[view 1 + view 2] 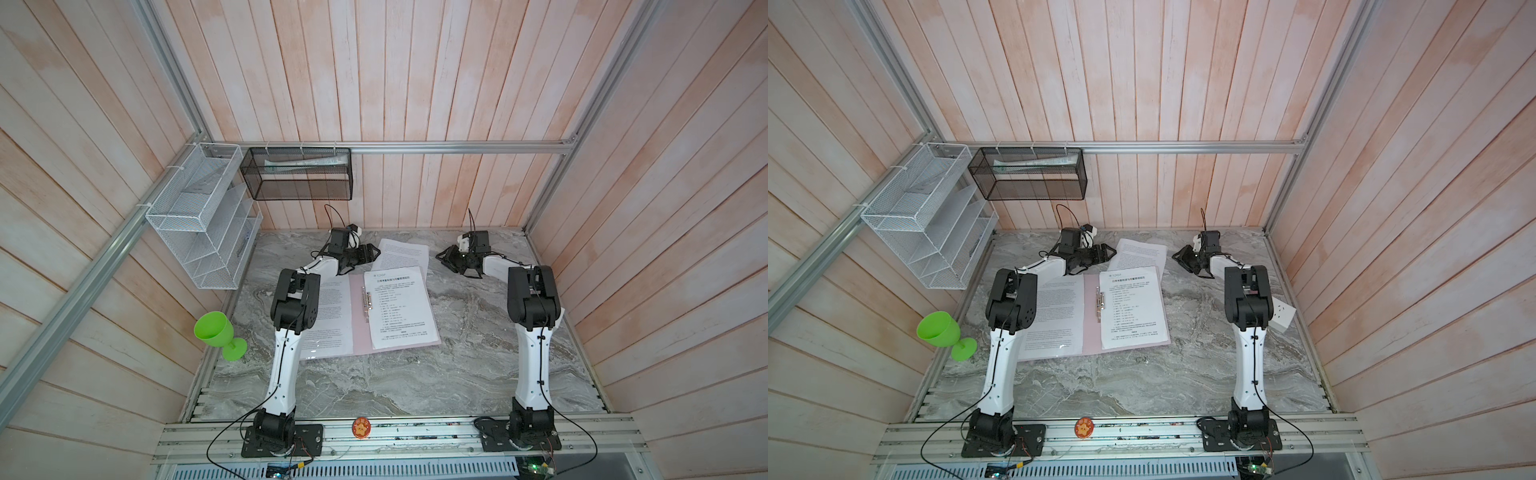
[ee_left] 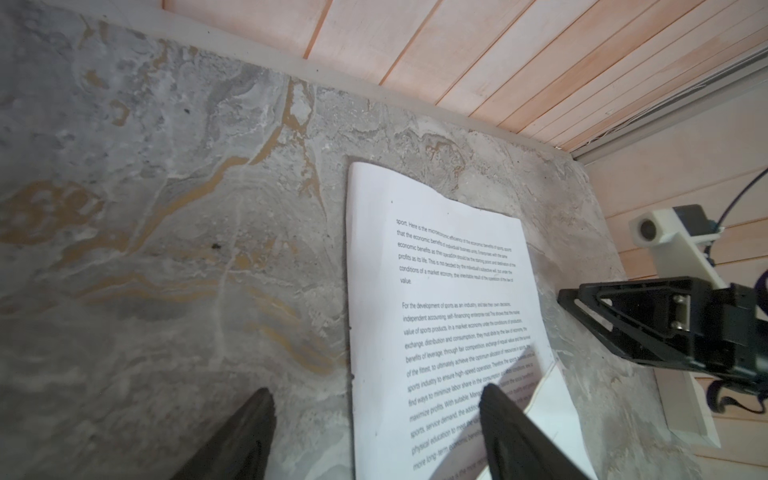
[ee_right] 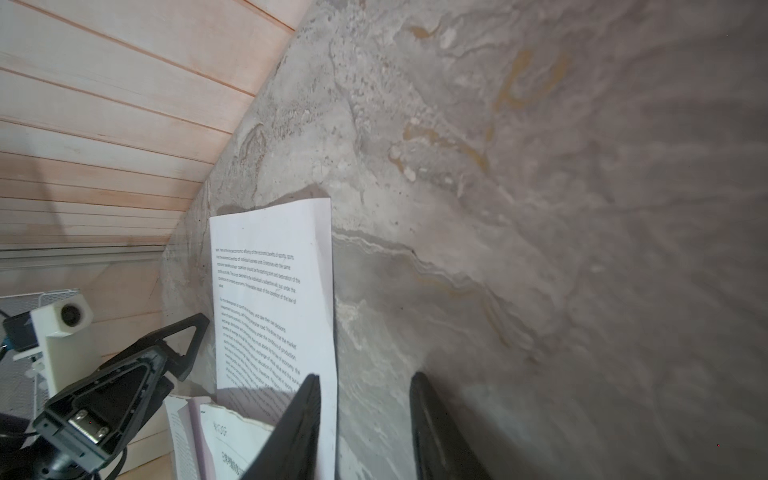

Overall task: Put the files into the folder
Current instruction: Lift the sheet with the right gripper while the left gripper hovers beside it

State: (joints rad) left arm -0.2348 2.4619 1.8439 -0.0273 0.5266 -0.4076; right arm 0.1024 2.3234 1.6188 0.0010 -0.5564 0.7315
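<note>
The pale pink folder (image 1: 358, 336) (image 1: 1091, 332) lies open on the marble table, its metal clip (image 1: 366, 299) at the spine. One printed sheet (image 1: 401, 309) rests on its right cover and another (image 1: 332, 316) on its left cover, partly hidden by my left arm. A third sheet (image 1: 405, 253) (image 2: 436, 291) (image 3: 274, 291) lies flat behind the folder, its near end under the folder's far edge. My left gripper (image 1: 375, 252) (image 2: 378, 392) is open, straddling that sheet's left edge. My right gripper (image 1: 439, 257) (image 3: 366, 377) is open at the sheet's right edge, holding nothing.
A green goblet (image 1: 218, 332) stands at the table's left edge. A white wire rack (image 1: 199, 220) and a black mesh basket (image 1: 299, 174) hang on the back left walls. A white box (image 1: 1281, 316) sits behind my right arm. The back wall is close behind both grippers.
</note>
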